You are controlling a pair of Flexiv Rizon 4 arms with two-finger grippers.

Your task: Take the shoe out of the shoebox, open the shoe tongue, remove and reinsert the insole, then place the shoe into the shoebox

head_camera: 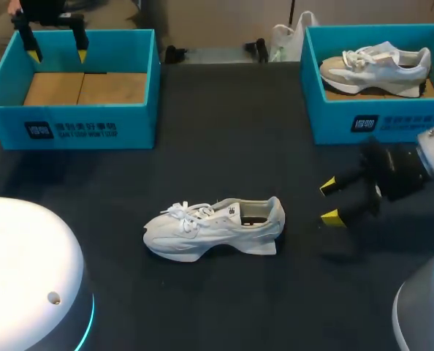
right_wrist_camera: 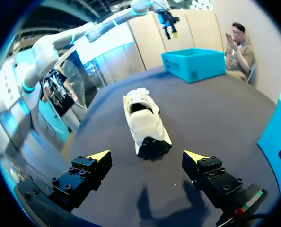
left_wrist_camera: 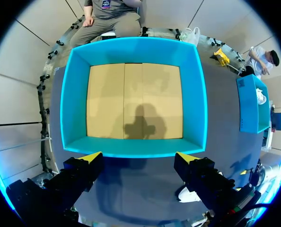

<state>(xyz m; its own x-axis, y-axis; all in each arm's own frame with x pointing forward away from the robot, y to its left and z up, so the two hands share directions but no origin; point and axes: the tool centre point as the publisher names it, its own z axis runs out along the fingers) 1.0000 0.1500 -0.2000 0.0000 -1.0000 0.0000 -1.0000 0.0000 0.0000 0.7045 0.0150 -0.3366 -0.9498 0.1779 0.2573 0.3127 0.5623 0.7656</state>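
Note:
A white sneaker [head_camera: 213,227] lies on its sole in the middle of the dark table, toe pointing left, heel toward my right arm. My right gripper [head_camera: 332,200] stands open a short way to the right of the heel; in its wrist view the sneaker [right_wrist_camera: 145,123] lies ahead of the open gripper [right_wrist_camera: 150,161], heel nearest. My left gripper [head_camera: 57,45] hangs open above the empty teal shoebox [head_camera: 74,84] at the back left. From the left wrist the empty shoebox [left_wrist_camera: 136,97] with its cardboard floor lies under the open gripper [left_wrist_camera: 139,158].
A second teal shoebox [head_camera: 378,121] at the back right holds another grey-white sneaker [head_camera: 376,69]. A white plastic bag [head_camera: 286,40] sits at the table's far edge. Round white robot bases [head_camera: 27,278] occupy the near corners.

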